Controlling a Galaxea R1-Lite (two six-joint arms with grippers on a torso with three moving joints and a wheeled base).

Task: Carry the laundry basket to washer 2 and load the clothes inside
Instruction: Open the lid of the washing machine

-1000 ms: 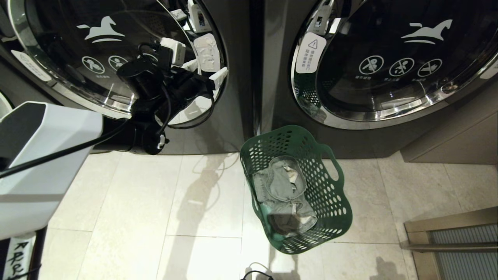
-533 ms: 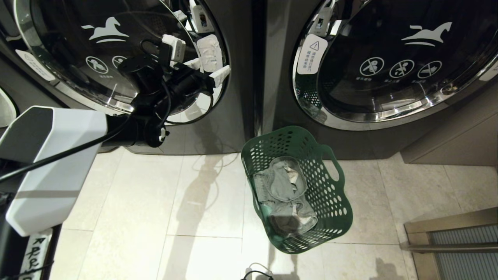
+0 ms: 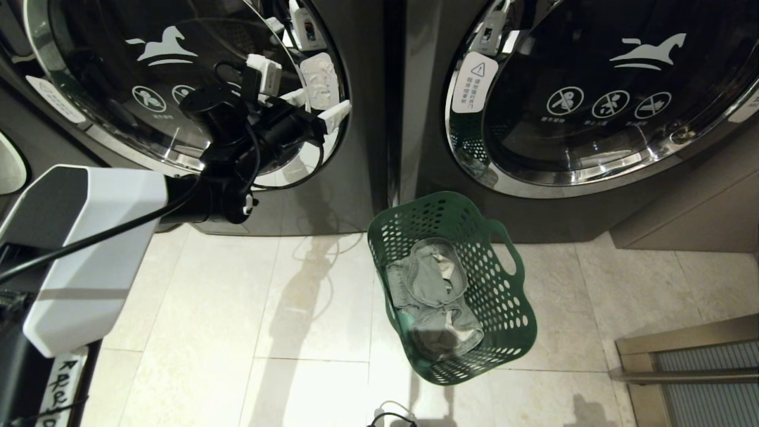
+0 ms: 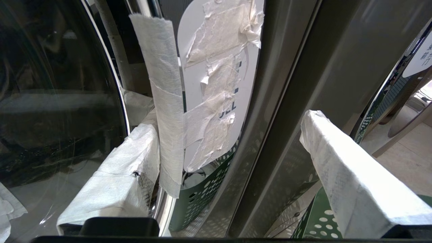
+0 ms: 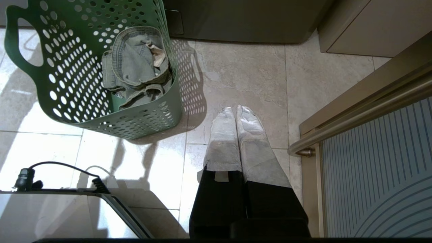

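1. Left gripper has crept up to left washer's door edge w/ fingers wide apart, nothing held; door-opening looks next.
2. Right gripper pressed together, idle.
3. Laundry basket w/ clothes on floor btwn washers.

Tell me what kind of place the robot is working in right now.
Most likely a laundromat or shared laundry room: two front-loading washers, left and right, stand side by side on a tiled floor, with a green laundry basket of clothes before them.

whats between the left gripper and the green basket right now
Only the dark washer front panel and bare floor tile. In the head view the open left gripper is up at the left washer door's taped edge; the green basket stands apart on the floor.
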